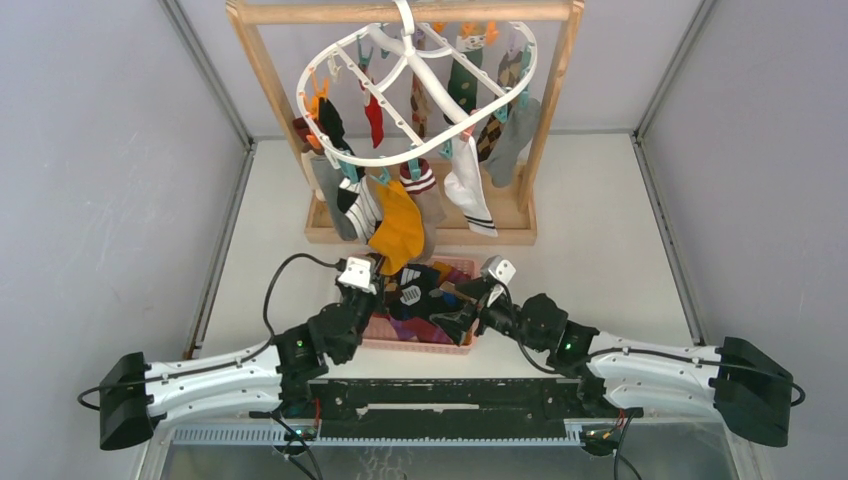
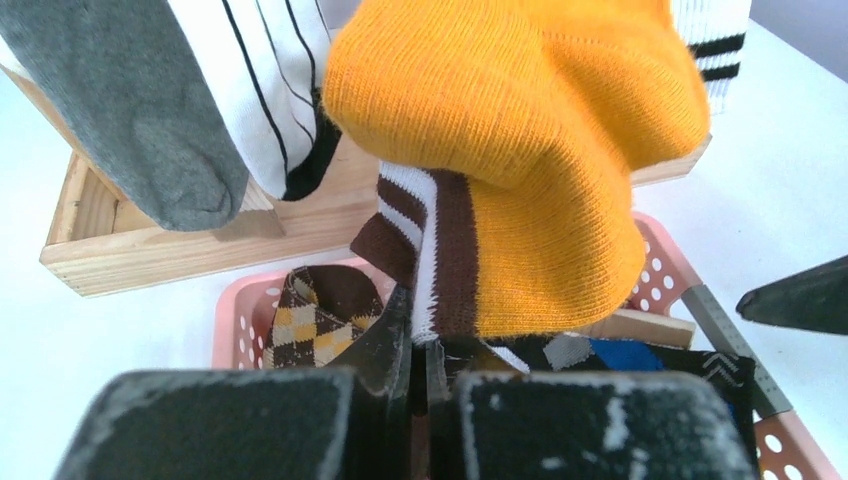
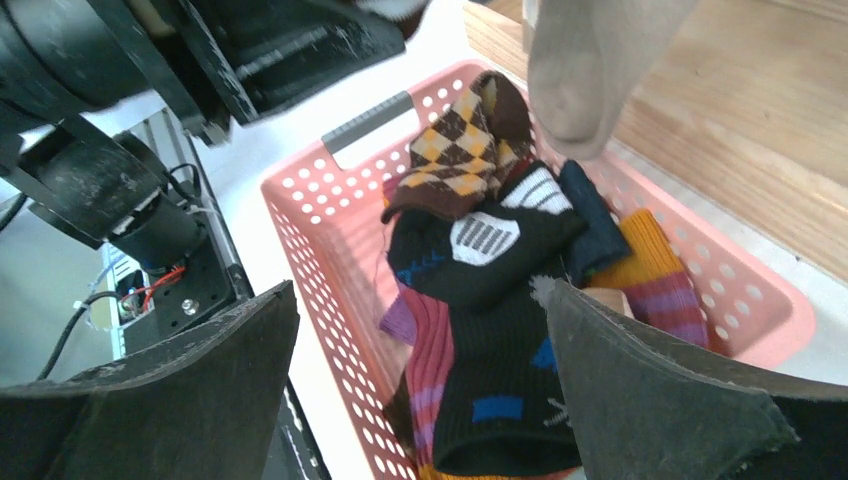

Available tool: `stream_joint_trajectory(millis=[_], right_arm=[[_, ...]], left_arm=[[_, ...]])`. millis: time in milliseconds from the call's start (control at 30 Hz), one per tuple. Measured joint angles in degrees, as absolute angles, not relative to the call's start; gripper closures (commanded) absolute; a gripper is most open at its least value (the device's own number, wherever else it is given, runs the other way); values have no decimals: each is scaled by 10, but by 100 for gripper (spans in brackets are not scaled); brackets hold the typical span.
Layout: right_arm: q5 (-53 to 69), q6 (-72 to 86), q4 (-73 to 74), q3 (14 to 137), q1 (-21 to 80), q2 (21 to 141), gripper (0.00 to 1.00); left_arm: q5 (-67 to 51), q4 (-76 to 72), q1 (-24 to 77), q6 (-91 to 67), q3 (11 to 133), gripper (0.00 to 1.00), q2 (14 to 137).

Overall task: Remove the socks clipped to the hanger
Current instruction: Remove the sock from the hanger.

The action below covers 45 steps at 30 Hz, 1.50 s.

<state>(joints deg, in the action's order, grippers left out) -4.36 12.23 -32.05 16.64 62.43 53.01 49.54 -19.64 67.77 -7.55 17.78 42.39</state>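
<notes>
The left hand (image 2: pixel 415 340) was pinched shut, apparently on the brown-striped sock (image 2: pixel 440 260) dangling from the hanger (image 1: pixel 400 158) near the bench's (image 1: pixel 600 250) far edge, ready to pull it free, while the right hand (image 3: pixel 415 290) gaped wide and empty over the basket (image 3: pixel 330 230).

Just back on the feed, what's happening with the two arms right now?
The left gripper has its jaws shut on the striped cuff of the mustard sock, which hangs from the hanger. The right gripper is poised with jaws wide open over the pink basket, which already holds several socks. Many others hang clipped on the hanger.
</notes>
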Motion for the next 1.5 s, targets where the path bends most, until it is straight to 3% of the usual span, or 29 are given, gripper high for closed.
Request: stream_joint_trajectory(millis=[267,633,1067,1500], right_arm=[[-60,142,-310,132,628,500,0],[-71,154,-301,126,632,525,0],[-86,120,-278,261,657,473,2],[-152,30,-324,438,659,588,41]], left_arm=[[510,-161,678,-76,212,100,423],[570,-112,677,-90,212,100,331],[573,-116,674,-89,211,100,338],[555,-145,673,-79,209,100,319]])
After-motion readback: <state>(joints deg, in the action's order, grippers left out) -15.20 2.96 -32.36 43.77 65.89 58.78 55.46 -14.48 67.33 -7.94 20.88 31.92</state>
